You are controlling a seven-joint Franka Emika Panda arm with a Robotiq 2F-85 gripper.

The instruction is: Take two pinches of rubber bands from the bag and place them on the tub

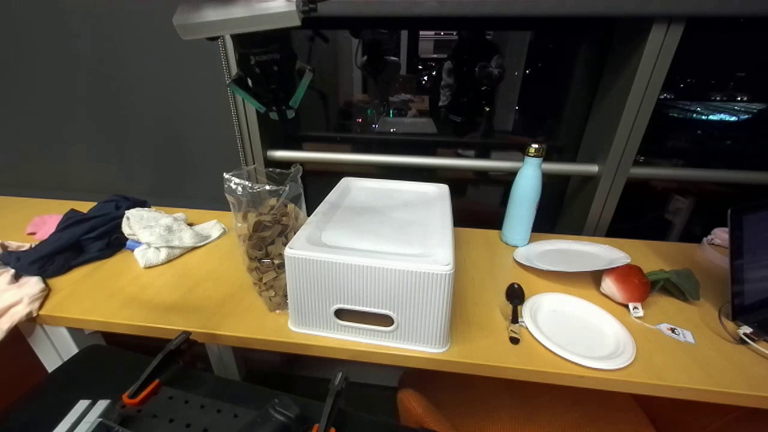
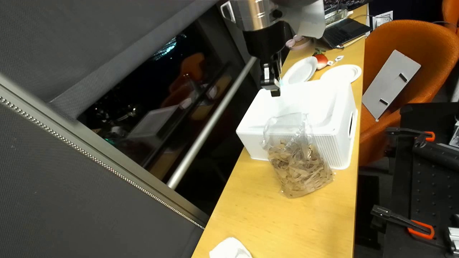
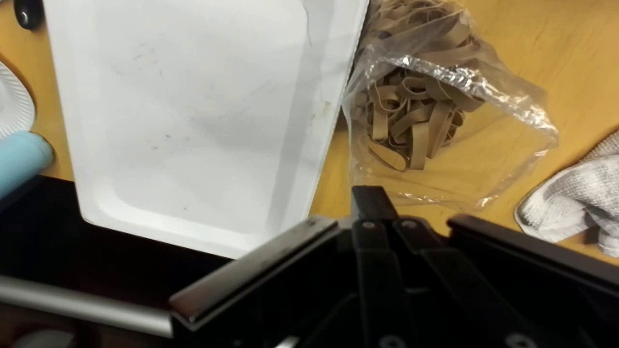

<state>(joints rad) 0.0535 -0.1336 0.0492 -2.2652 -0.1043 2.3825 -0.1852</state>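
The clear plastic bag (image 1: 259, 177) stands upright on the table against the tub's side. Its mouth is open, and it is partly filled with tan rubber bands (image 1: 273, 237). The bag (image 2: 287, 123) and bands (image 3: 418, 108) also show in the other views. The white ribbed tub (image 1: 369, 291) lies with a flat, recessed face up. That face (image 3: 193, 111) holds no rubber bands. My gripper (image 1: 282, 113) is high above the table, on the window side. In the wrist view its fingertips (image 3: 372, 205) are together with nothing visible between them, and the bag's mouth lies just beyond them.
A blue bottle (image 1: 522, 204), two white plates (image 1: 579, 330), a black spoon (image 1: 514, 306) and a red plush vegetable (image 1: 626, 284) sit beyond the tub. A white cloth (image 1: 165, 234) and dark clothes (image 1: 84, 234) lie past the bag. A metal rail (image 1: 420, 159) runs along the window.
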